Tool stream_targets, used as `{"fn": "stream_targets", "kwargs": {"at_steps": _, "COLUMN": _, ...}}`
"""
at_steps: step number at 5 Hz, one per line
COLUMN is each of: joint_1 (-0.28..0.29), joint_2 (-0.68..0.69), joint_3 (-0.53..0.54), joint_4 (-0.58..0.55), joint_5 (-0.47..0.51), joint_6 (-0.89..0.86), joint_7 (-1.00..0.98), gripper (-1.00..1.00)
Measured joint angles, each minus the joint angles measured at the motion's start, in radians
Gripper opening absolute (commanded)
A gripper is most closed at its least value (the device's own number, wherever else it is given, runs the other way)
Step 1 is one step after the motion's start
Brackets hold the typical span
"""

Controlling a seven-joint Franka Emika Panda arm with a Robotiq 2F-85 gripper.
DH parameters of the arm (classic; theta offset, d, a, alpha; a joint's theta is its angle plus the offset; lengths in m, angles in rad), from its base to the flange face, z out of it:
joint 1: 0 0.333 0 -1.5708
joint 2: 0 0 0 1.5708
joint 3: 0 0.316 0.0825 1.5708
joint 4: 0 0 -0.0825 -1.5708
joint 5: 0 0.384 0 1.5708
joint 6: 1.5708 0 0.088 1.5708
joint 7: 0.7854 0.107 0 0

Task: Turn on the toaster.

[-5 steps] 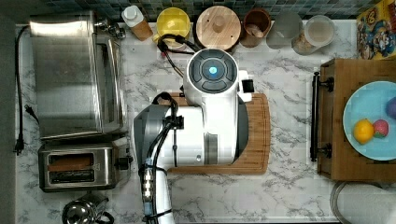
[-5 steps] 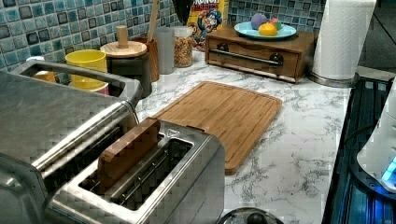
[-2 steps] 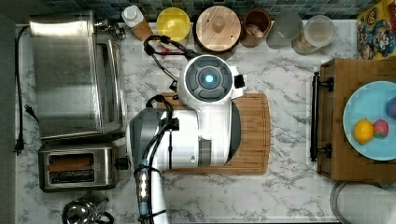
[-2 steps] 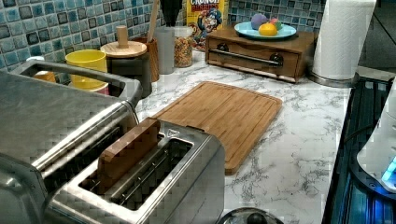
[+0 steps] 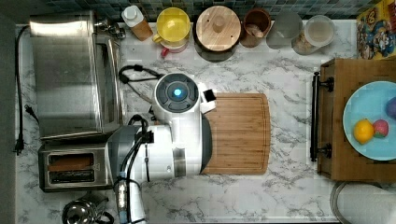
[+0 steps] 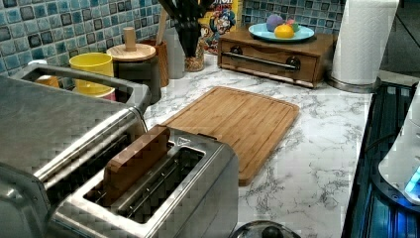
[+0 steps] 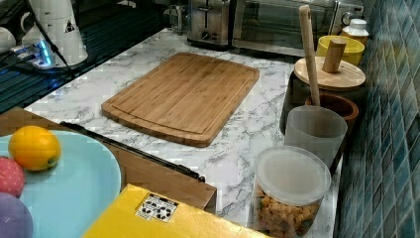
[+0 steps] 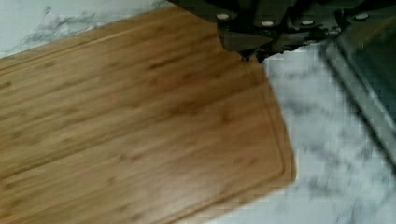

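The toaster (image 5: 74,167) sits beside the cutting board (image 5: 240,133); the gripper (image 8: 254,56) hovers over that board's corner, finger state unclear.

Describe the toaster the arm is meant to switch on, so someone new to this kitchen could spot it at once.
Start at the large steel toaster oven on the top view's left side of the marble counter. The toaster sits against it, with a round shiny kettle on its other side. It is the small steel box with two long top slots, one holding a brown slice.
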Motion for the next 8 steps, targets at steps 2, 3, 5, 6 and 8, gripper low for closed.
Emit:
{"fn": "stream_targets", "kwargs": {"at_steps": 2, "joint_1": 0.049, "joint_2": -0.089, "joint_3": 0.085, "joint_4": -0.162, "joint_5": 0.021, "joint_6": 0.017, "joint_7": -0.054, "gripper": -1.0}}
{"fn": "stream_targets", "kwargs": {"at_steps": 3, "joint_1": 0.08, "joint_2": -0.112, "joint_3": 0.127, "joint_4": -0.189, "joint_5": 0.021, "joint_6": 0.025, "joint_7": -0.084, "gripper": -1.0}}
{"fn": "stream_targets", "kwargs": {"at_steps": 5, "joint_1": 0.133, "joint_2": -0.158, "joint_3": 0.173, "joint_4": -0.207, "joint_5": 0.03, "joint_6": 0.084, "joint_7": -0.149, "gripper": -1.0}}
{"fn": "stream_targets", "kwargs": {"at_steps": 6, "joint_1": 0.134, "joint_2": -0.154, "joint_3": 0.186, "joint_4": -0.213, "joint_5": 0.03, "joint_6": 0.122, "joint_7": -0.149, "gripper": -1.0}}
{"fn": "stream_targets", "kwargs": {"at_steps": 8, "joint_1": 0.171, "joint_2": -0.143, "joint_3": 0.149, "joint_4": -0.242, "joint_5": 0.054, "joint_6": 0.213, "joint_7": -0.154, "gripper": -1.0}}
